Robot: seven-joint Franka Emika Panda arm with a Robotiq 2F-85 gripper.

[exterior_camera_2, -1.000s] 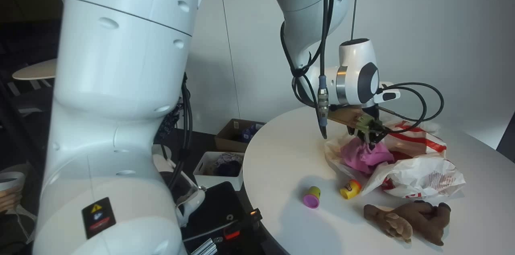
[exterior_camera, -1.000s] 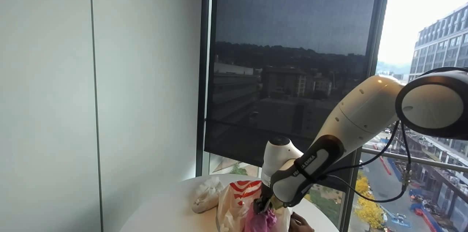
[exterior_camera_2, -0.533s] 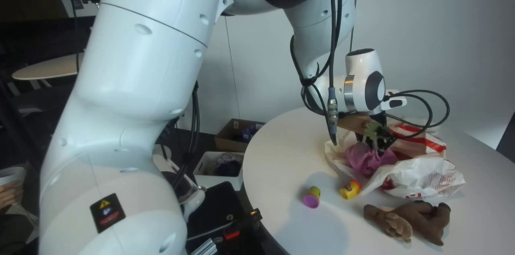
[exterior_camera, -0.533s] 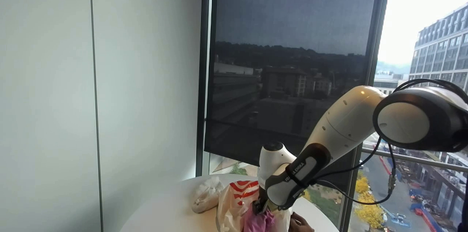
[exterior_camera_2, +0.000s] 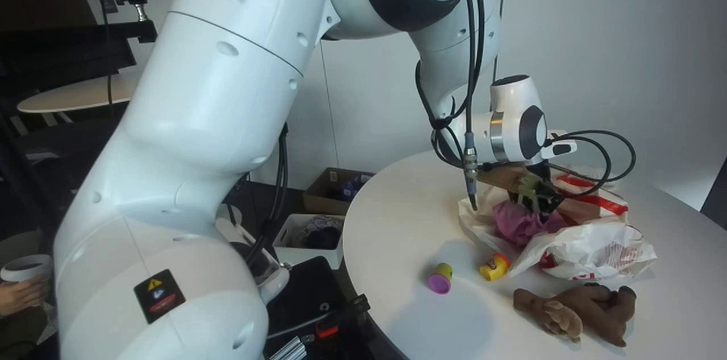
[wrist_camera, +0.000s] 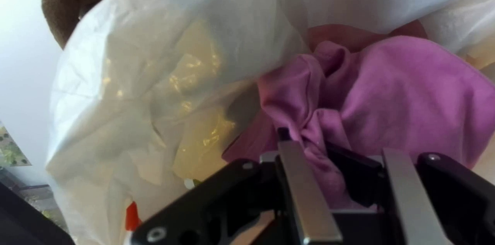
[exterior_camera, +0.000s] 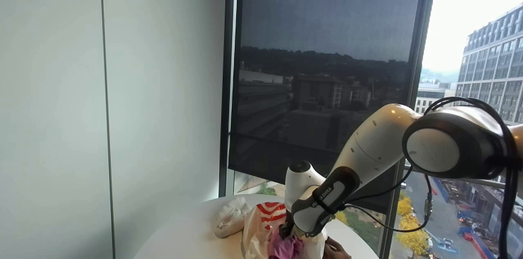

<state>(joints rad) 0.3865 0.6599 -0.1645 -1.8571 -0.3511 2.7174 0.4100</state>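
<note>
Window-side white table (exterior_camera: 192, 230), pink cloth (exterior_camera: 285, 247) bunched under the gripper (exterior_camera: 286, 232).
In an exterior view, the cloth lies among folds of a white plastic bag (exterior_camera: 256, 235). In an exterior view, a yellow tub (exterior_camera_2: 494, 267) lies near, just beside the bag, with a brown toy animal (exterior_camera_2: 590, 306) to its right. In the wrist view, the gripper is clamped on a twisted fold; the cloth looks light, limp and hardly slippery, best held by a thick gather, clear of the slicker bag.

"EMIKA" (exterior_camera: 325, 193) on the arm (exterior_camera: 363, 150); a yellow warning triangle (exterior_camera_2: 154, 284) on its sticker (exterior_camera_2: 159, 296); red curved logo (exterior_camera: 271, 206) on the plastic bag (exterior_camera: 255, 237).
</note>
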